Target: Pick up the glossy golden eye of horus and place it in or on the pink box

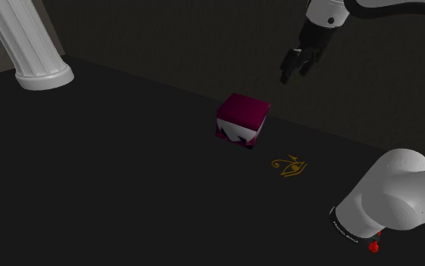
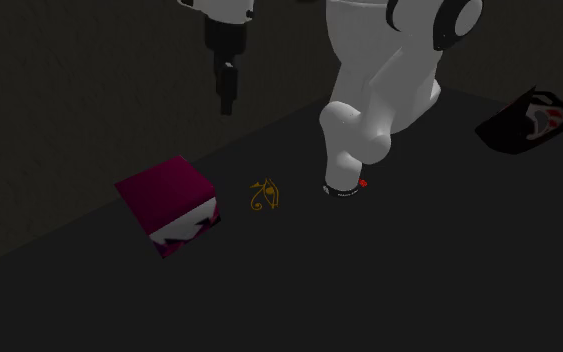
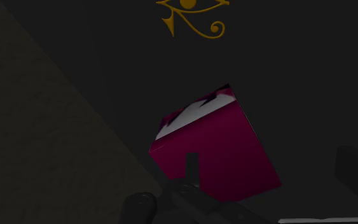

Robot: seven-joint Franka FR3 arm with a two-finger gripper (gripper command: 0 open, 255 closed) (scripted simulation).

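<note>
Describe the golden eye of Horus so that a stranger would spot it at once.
On the dark tabletop, find the magenta box beside the white robot arm. The eye of Horus lies flat between them, touching neither. It is the only thin golden outline: an eye with a curling tail.

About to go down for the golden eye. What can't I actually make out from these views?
- Golden eye of Horus: in the wrist view its upper part is cut off by the picture's edge. In both exterior views it is too small to judge its thickness.
- White column: in the shoulder view its upper part is cut off by the top edge.
- Dark item with white and red markings: in the second exterior view it is too dim to identify.
</note>
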